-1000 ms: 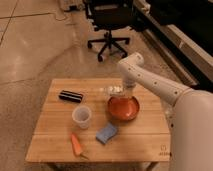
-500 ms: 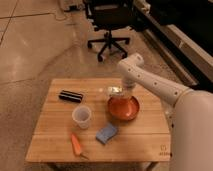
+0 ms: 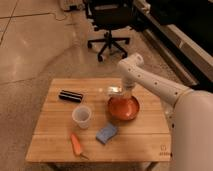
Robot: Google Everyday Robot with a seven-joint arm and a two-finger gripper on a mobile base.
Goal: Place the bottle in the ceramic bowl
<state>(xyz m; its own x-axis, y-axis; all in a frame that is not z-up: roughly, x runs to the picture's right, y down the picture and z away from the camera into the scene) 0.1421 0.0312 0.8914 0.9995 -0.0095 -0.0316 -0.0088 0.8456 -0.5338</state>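
Observation:
A red-orange ceramic bowl [image 3: 123,107] sits on the right middle of the wooden table [image 3: 55,140]. A clear bottle [image 3: 114,92] with a pale cap lies sideways over the bowl's far left rim. My gripper [image 3: 125,92] hangs from the white arm directly above the bowl's far rim, against the bottle's right end. The contact between gripper and bottle is hidden by the wrist.
A clear plastic cup [image 3: 82,116] stands left of the bowl. A blue sponge [image 3: 107,132] lies in front of the bowl. An orange carrot [image 3: 76,144] lies near the front edge. A black rectangular object [image 3: 70,96] lies at the back left. An office chair [image 3: 108,22] stands behind the table.

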